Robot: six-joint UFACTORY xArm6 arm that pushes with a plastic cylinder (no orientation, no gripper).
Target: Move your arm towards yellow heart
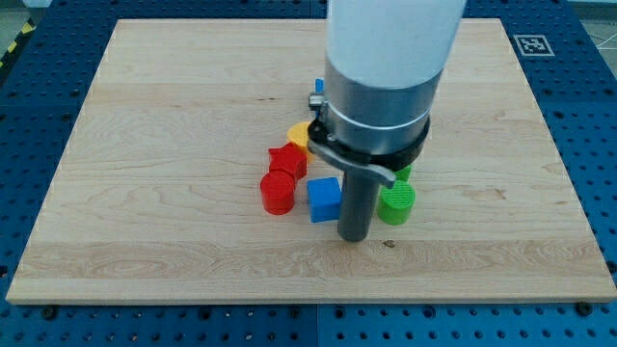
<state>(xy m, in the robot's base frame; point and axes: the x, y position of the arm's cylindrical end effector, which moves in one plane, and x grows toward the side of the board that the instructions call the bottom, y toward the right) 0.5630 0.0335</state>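
The blocks are clustered near the middle of the tabletop (145,145). Taking the blue cube (324,199) as landmark: the red cylinder (277,192) lies left of it, the red block (288,160) above-left, the yellow heart (300,134) farther up, partly hidden by the arm. My tip (355,236) is set just right of the cube, with the green cylinder (396,203) beyond.

Single camera, raised, looking down at a slant across the wooden board (145,193) from its near long edge toward 12 o'clock. Near enough that the board nearly fills the frame, blue perforated table (39,125) showing at 3, 6 and 9 o'clock. Arm housing (390,58) enters from 12 o'clock, cropped. No second view
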